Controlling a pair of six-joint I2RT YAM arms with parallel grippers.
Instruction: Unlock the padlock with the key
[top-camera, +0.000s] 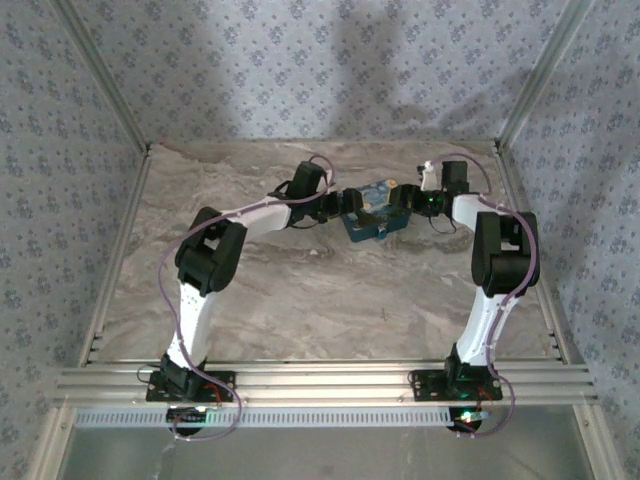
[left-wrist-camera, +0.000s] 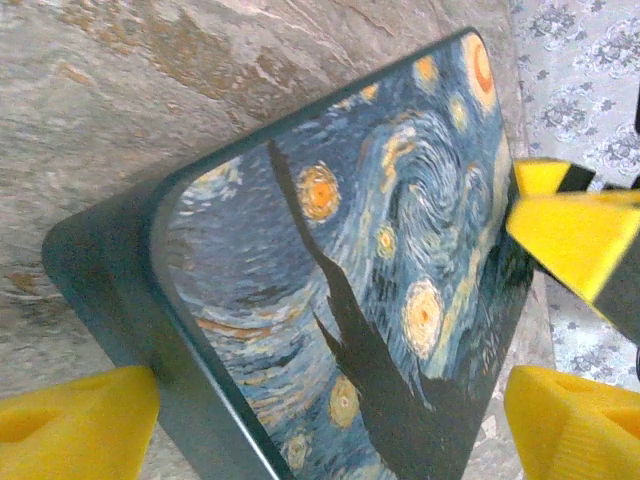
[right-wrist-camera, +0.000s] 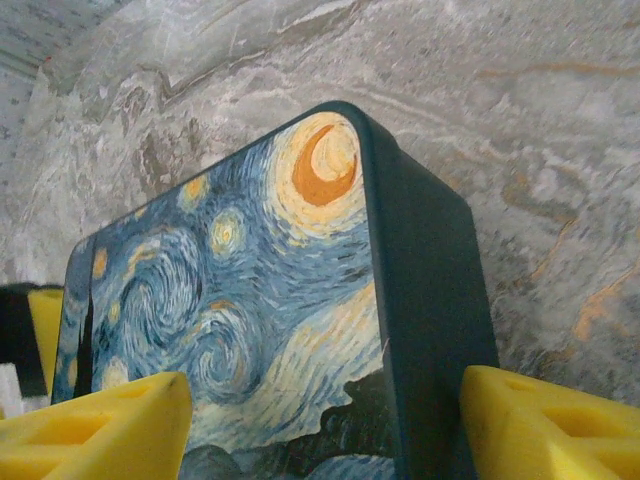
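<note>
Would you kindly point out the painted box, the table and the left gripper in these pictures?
painted box (right-wrist-camera: 250, 300), right wrist view, on its starry lid.
table (top-camera: 330, 300), top view, on the bare marbled surface.
left gripper (left-wrist-camera: 330, 400), left wrist view, midway between its yellow fingertips.

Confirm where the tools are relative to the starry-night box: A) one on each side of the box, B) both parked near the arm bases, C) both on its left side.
A: from above, the left tool and the right tool flank the box from opposite sides.
</note>
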